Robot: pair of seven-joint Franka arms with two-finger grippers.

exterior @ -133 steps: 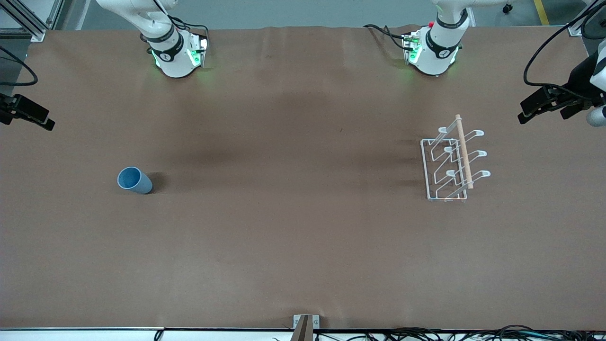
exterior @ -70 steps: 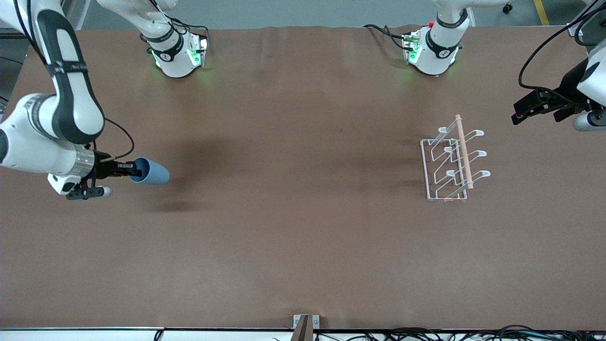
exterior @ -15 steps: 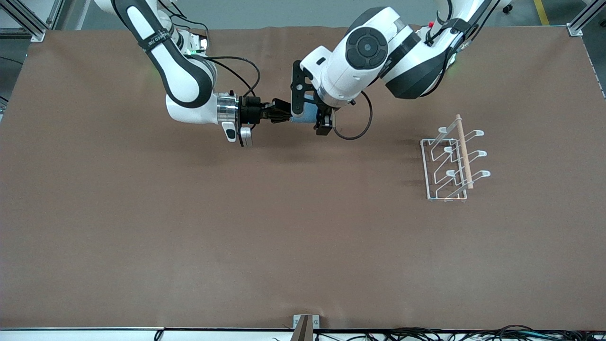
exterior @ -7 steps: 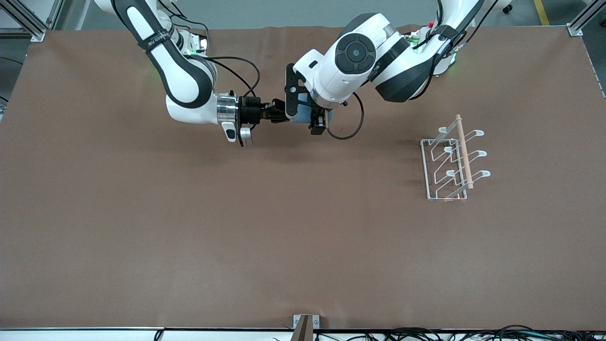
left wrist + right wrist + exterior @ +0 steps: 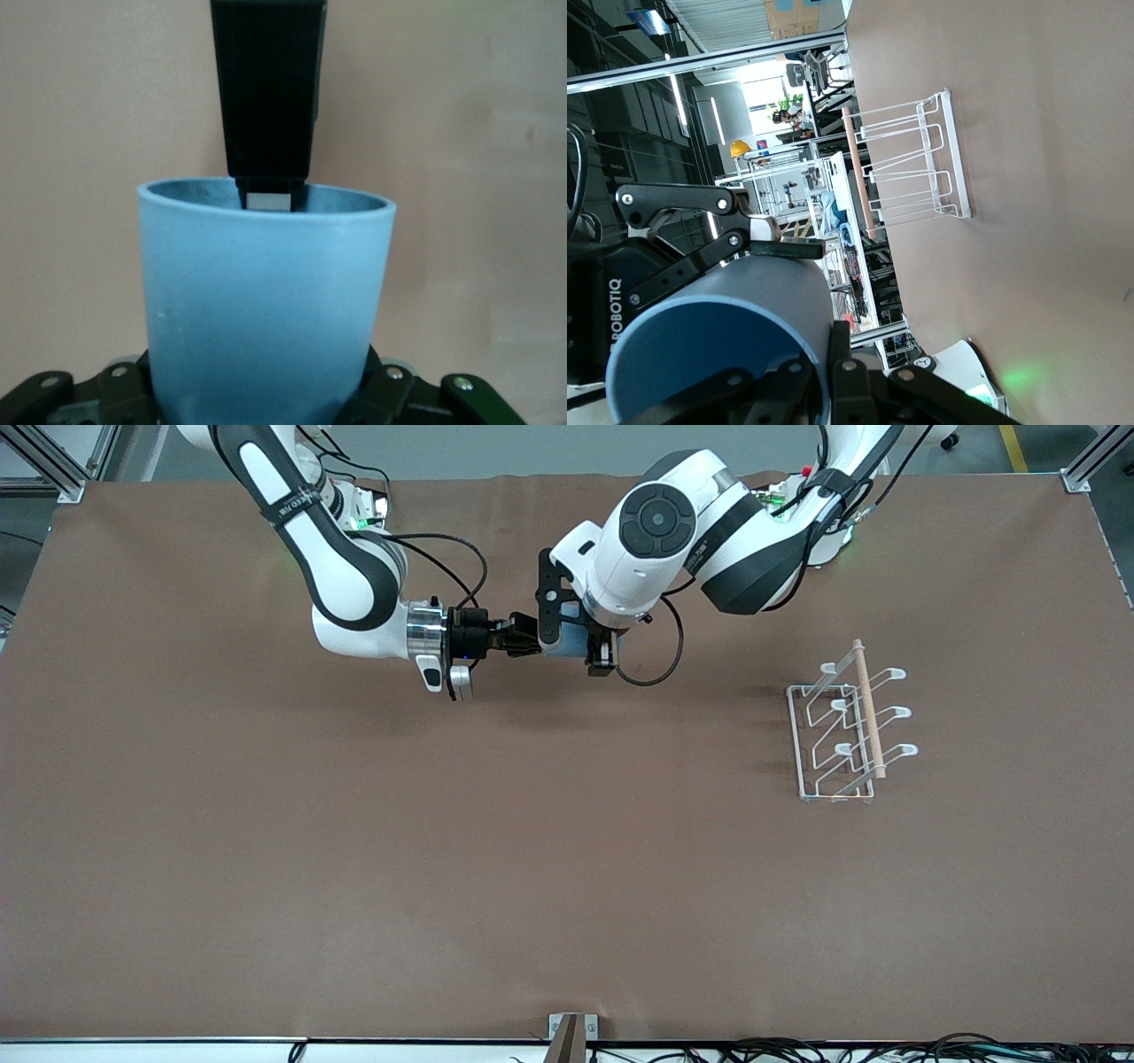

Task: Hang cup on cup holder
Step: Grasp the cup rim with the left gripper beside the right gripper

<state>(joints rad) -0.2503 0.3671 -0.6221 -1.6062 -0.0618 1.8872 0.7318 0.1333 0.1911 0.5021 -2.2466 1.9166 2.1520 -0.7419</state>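
The light-blue cup (image 5: pixel 570 645) hangs sideways in the air over the part of the table near the robots' bases, held from both ends. My right gripper (image 5: pixel 530 642) is shut on its rim, one finger inside the mouth (image 5: pixel 824 376). My left gripper (image 5: pixel 578 639) is shut across the cup's body, and the cup (image 5: pixel 266 301) fills the left wrist view. The right gripper's black finger (image 5: pixel 268 106) dips into the rim there. The white wire cup holder (image 5: pixel 846 731) with its wooden rod stands on the table toward the left arm's end, also seen in the right wrist view (image 5: pixel 912 164).
Brown cloth covers the whole table (image 5: pixel 532 850). A small metal bracket (image 5: pixel 571 1032) sits at the table edge nearest the front camera, with cables along that edge. Both arms cross over the strip of table near their bases.
My left gripper has shut on the cup's body after standing open around it. The right gripper has shut on the rim and moved across toward the left arm.
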